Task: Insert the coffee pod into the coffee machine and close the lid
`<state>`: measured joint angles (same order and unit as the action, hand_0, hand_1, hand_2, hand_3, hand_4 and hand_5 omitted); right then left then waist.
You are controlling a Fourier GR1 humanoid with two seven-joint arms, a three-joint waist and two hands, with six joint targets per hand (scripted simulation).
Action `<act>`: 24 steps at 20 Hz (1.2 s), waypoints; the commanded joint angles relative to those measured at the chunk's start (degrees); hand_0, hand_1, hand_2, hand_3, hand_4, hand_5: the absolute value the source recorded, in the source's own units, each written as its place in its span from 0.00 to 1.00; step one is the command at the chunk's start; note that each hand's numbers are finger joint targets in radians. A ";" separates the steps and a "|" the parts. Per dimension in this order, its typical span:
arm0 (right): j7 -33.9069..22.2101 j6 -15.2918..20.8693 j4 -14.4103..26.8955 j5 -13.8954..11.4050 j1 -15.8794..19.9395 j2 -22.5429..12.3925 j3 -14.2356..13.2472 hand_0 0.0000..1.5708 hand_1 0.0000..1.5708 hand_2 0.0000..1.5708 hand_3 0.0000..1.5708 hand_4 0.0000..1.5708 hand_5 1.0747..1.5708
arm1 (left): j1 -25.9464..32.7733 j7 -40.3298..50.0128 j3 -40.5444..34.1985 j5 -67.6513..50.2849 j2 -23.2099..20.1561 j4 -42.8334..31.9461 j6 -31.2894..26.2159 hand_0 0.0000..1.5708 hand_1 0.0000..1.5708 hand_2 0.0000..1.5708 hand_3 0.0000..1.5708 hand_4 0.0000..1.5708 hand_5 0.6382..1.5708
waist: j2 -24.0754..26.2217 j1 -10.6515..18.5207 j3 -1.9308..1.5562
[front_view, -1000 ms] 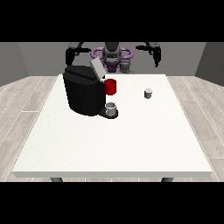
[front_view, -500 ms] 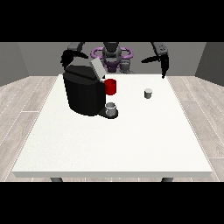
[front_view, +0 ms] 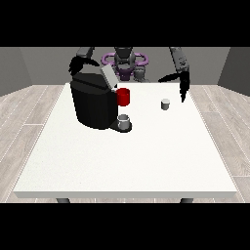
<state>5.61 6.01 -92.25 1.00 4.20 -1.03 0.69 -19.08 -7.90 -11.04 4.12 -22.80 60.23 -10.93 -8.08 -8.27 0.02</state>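
- Pod (front_view: 165, 103) sits on the worktop (front_view: 146, 156), well right of the coffee machine (front_view: 93, 102).
- Your robot hand at the view's right (front_view: 182, 87) hangs beside it, fingers straight, empty; a careless sweep could topple it.

A broad white surface (front_view: 146, 156) fills most of the view, standing on dark legs that show just under its near edge. Around it lies a floor (front_view: 29, 112) of pale wood-look planks, with grey walls (front_view: 29, 68) behind.

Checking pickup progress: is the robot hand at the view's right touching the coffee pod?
Apart: front view shows white table between the robot hand and the coffee pod.
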 commanded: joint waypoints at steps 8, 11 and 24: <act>-5.96 2.78 2.85 -1.32 5.06 0.40 0.02 0.00 0.00 0.00 0.00 0.25 1.00 | -5.71 -1.50 4.19 9.32 0.29 -11.41 2.99 0.00 0.00 0.07 0.00 0.00 1.00 | -1.19 0.86 0.00; -1.27 2.17 10.27 0.29 3.06 -0.06 -2.90 0.00 0.00 0.00 0.00 0.25 1.00 | -4.97 -0.84 6.82 11.38 1.50 -9.06 2.20 0.00 0.00 0.29 0.00 0.00 1.00 | 1.08 3.13 -0.03; -2.87 2.90 10.70 -1.86 9.12 -2.76 -3.88 0.00 0.00 0.00 0.00 0.27 1.00 | -7.71 -8.04 8.40 20.93 -2.38 -20.70 7.11 0.36 0.36 0.44 0.26 0.00 1.00 | -3.60 1.35 0.00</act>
<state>3.00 8.48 -81.17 -0.65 11.67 -3.11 -2.49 -27.28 -12.19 -4.04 21.97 -24.24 42.10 -4.92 -10.49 -6.78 0.01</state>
